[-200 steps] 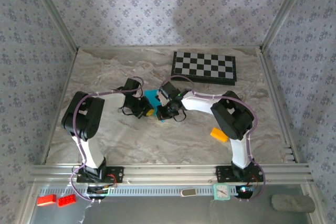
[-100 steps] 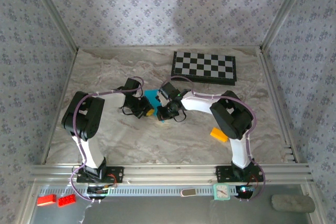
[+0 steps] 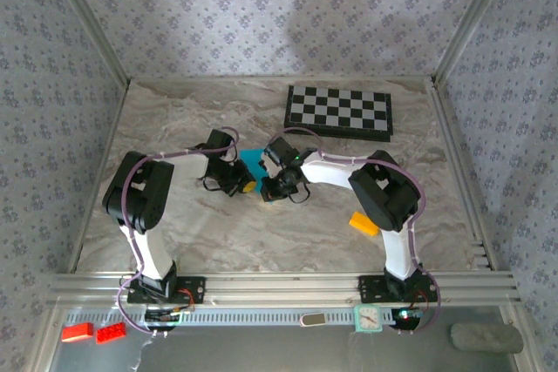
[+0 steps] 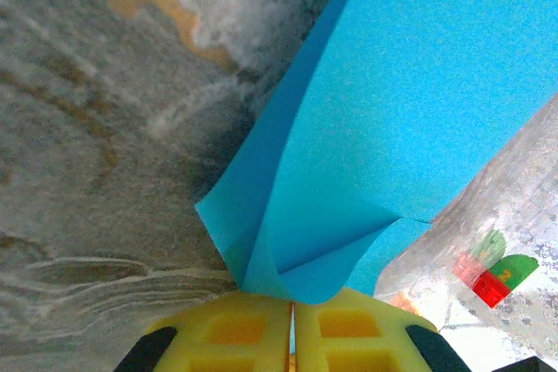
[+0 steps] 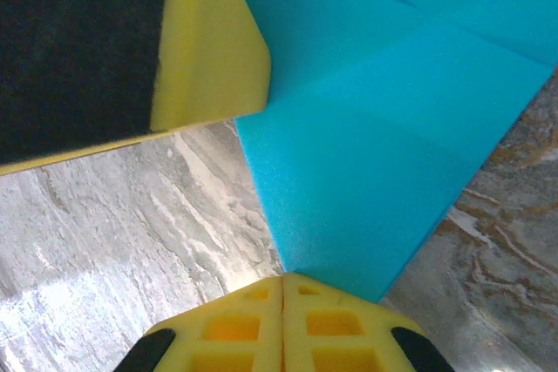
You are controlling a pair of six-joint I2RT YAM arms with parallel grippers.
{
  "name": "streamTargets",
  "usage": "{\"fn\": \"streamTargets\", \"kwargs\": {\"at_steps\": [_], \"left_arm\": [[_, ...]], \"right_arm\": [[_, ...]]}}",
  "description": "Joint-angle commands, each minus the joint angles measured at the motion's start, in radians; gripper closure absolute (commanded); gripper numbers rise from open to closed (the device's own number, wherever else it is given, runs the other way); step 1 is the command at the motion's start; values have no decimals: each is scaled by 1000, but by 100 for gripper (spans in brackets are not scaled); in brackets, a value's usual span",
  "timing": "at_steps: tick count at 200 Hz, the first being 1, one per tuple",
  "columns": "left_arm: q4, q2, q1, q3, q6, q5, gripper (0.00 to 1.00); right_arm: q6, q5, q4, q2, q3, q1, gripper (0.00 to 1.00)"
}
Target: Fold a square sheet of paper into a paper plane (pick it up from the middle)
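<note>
two arms meet over the middle of one marble table [image 3: 218, 233]. the left gripper [image 4: 292, 307] has its two yellow fingers pressed together on a creased corner of the one square sheet of paper [image 3: 253, 161], which sits partly folded between both grippers. just right of it, the right gripper [image 5: 283, 280] is pressing on another edge of the sheet. further right are one chessboard [image 3: 340, 111] at the back and one orange block [image 3: 364, 224] nearer.

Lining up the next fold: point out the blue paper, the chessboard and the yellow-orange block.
blue paper [image 4: 418, 84], left wrist view, flat upper panel.
chessboard [image 3: 340, 111], top view, board's middle.
yellow-orange block [image 3: 363, 223], top view, top face.
</note>
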Motion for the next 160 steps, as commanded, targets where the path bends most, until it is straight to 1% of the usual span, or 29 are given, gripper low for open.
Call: {"fn": "streamTargets", "kwargs": {"at_steps": [1, 20, 23, 34, 70, 115, 151, 160], "left_arm": [[-90, 54, 8, -28, 3, -82, 90], [-93, 54, 13, -30, 5, -84, 91], [-94, 54, 14, -28, 6, -83, 91], [-96, 54, 16, -28, 10, -84, 91], [-103, 54, 17, -19, 23, -76, 91], [-116, 50, 13, -2, 34, -65, 91], [-116, 55, 11, 2, 36, -61, 91], [-116, 55, 10, 3, 36, -59, 91]], "right_arm": [[-14, -13, -62, 8, -38, -3, 92], [-14, -27, -54, -8, -60, -3, 91], [-15, -30, -53, -11, -94, -3, 91], [-12, -32, -34, -29, -129, -3, 91], [-12, -41, 1, -87, -204, -10, 91], [11, -48, 68, -164, -139, -16, 91], [17, -34, 62, -90, -78, -21, 92], [22, -25, 56, -71, -28, -21, 92]]}}
